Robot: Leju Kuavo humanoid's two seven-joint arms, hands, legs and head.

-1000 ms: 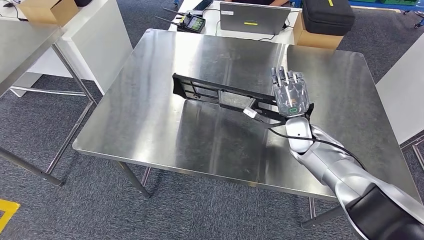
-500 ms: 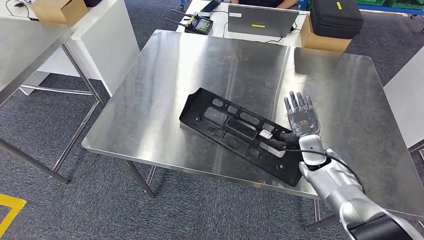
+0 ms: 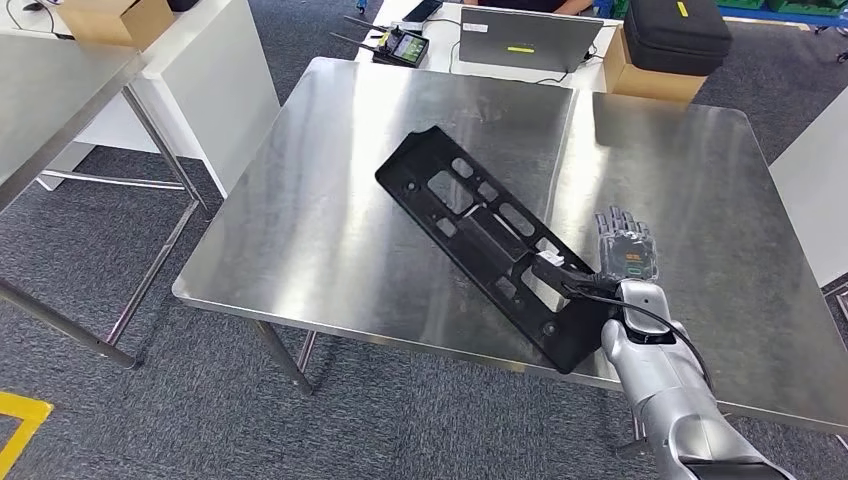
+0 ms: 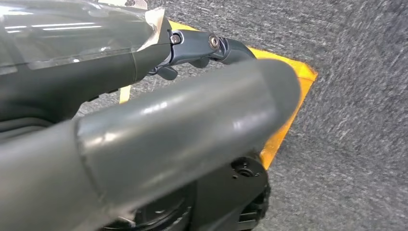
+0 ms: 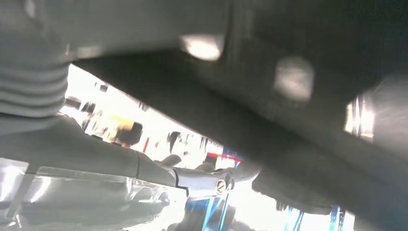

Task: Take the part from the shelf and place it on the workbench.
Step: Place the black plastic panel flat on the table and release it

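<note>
Right robot hand [image 3: 626, 262] pinching the near end of the black part [image 3: 490, 240], other fingers spread; part tilted over the bench [image 3: 330, 220]. Left robot hand [image 4: 159, 139]: open and empty, hanging over the carpet.

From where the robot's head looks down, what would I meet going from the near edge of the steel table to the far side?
Right hand holding the black part → bare steel workbench → laptop on the white desk behind.
</note>
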